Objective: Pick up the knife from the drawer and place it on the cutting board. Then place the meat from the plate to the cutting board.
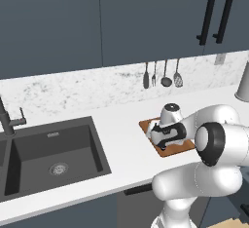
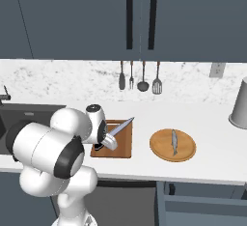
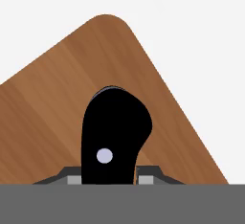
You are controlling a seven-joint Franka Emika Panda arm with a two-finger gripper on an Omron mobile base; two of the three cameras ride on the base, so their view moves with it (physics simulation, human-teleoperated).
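Black knife (image 3: 115,134) handle close up in the hand view, one pale rivet on it, lower end cut off between the jaws; blade hidden there. Jaws (image 2: 102,145) clenched on that handle, above the near left part of the cutting board (image 2: 120,145). Seen from the right base view: silver blade slanting up and to the right over the board, tip near its far right corner; cannot tell whether any part touches the wood. Board flat on the white tabletop (image 2: 212,162), its left edge covered by the arm; from the left base view mostly masked by the wrist and forearm, only the near corner and a left strip showing, knife hard to make out. Round plate (image 2: 164,155) just right of the board, apart from it, with the grey meat (image 2: 174,142) lying across its middle. Drawer (image 2: 202,205) pulled out at the lower right below the tabletop edge, cropped by the frame, inside partly visible. Dark sink (image 1: 29,173) well to the left. Four utensils (image 2: 139,77) hanging on the marble wall behind. Grey container (image 2: 240,104) at the far right, cut off.
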